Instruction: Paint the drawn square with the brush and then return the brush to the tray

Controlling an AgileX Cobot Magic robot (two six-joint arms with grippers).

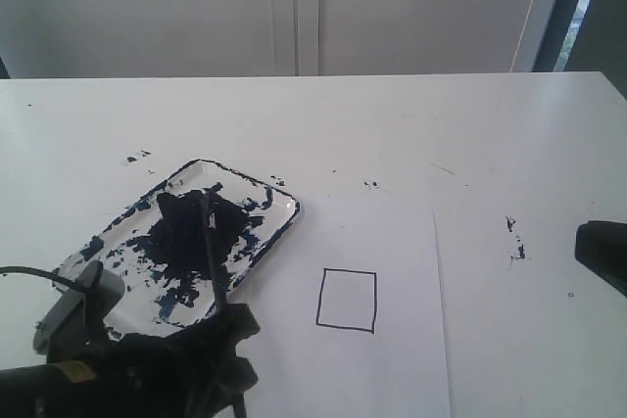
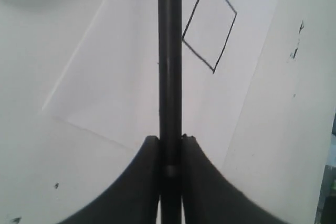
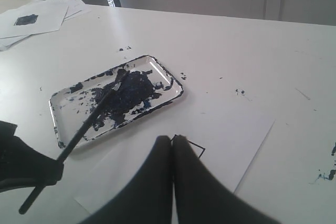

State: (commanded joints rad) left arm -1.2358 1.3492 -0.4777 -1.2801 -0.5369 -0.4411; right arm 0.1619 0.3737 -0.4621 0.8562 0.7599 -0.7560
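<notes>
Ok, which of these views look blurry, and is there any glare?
Left wrist view: the brush and left claw are soft up close, the square sharper. Right wrist view: right claw blurred; a bright streak of glare on the tray. Exterior view: flat bright light, no hard shadows.

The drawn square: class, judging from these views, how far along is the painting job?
Done: the left gripper holds the brush between its fingers. In hand: the tip sits in paint on the tray, apparently loading. Left: the drawn square is blank, so painting it and returning the brush remain.
</notes>
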